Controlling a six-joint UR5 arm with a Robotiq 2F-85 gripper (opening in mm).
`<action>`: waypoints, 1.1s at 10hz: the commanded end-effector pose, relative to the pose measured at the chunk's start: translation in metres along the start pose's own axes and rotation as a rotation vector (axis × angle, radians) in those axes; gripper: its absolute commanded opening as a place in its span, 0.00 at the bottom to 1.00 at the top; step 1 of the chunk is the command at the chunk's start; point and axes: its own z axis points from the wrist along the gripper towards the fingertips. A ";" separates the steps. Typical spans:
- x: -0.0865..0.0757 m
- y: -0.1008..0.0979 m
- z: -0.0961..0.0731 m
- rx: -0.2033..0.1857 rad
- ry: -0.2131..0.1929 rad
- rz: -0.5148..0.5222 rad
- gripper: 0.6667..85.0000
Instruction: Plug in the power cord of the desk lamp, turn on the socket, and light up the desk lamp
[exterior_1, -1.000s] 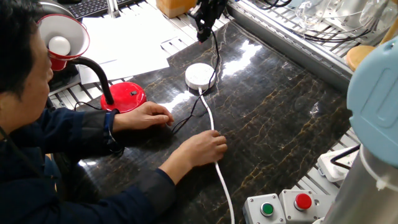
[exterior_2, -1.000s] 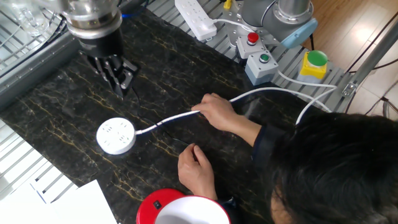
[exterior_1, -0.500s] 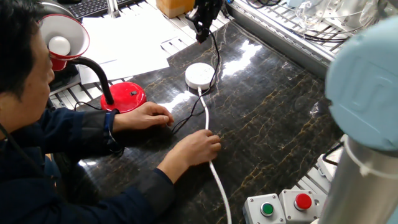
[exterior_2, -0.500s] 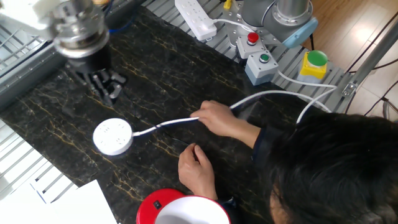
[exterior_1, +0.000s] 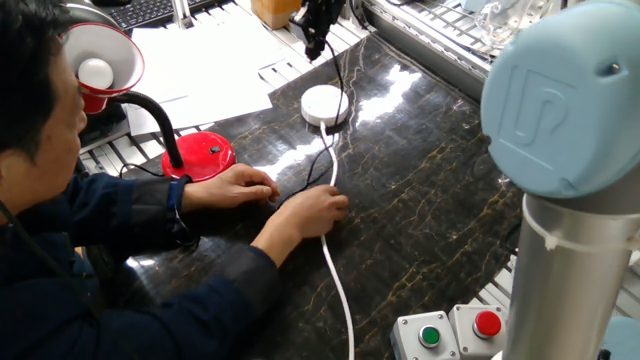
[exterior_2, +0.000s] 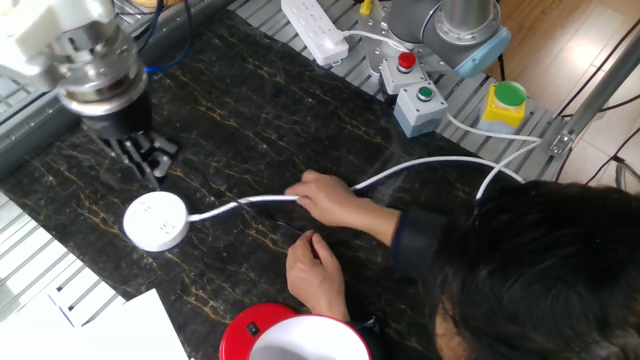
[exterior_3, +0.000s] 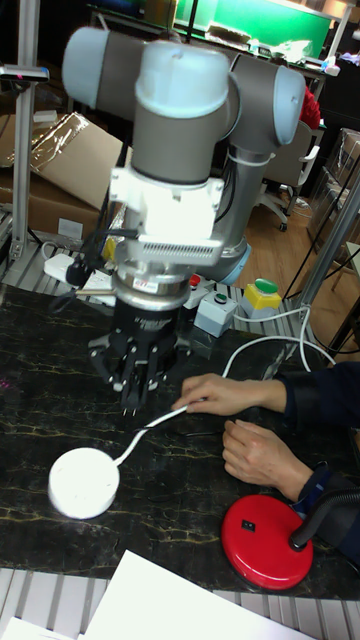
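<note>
The round white socket (exterior_1: 323, 104) (exterior_2: 155, 220) (exterior_3: 84, 482) lies on the dark marble table. My gripper (exterior_1: 313, 48) (exterior_2: 147, 168) (exterior_3: 130, 400) hangs just beyond it, shut on the black plug of the power cord (exterior_1: 343, 85), which runs back under the person's hands toward the lamp. The desk lamp has its red base (exterior_1: 205, 155) (exterior_3: 265, 540) at the table's left edge, with the red shade (exterior_1: 100, 62) raised and its bulb unlit. One of the person's hands (exterior_1: 315, 210) (exterior_2: 325, 195) grips the socket's thick white cable (exterior_2: 430, 160). The other hand (exterior_1: 240, 185) rests beside the base.
My arm's large grey body (exterior_1: 560, 150) fills the right of one fixed view. A button box (exterior_2: 412, 85) with red and green buttons, a yellow box (exterior_2: 505, 100) and a white power strip (exterior_2: 315, 30) sit on the rails. White papers (exterior_1: 200, 70) lie past the table.
The person's hand has slid along the white cable and the socket has shifted farther across the table. My gripper has moved the same way with the plug, staying just beyond the socket.
</note>
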 end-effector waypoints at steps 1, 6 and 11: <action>0.009 0.003 -0.046 -0.004 0.031 0.022 0.00; 0.001 -0.009 -0.046 0.040 -0.003 0.106 0.00; 0.009 -0.009 -0.040 0.021 0.036 0.042 0.00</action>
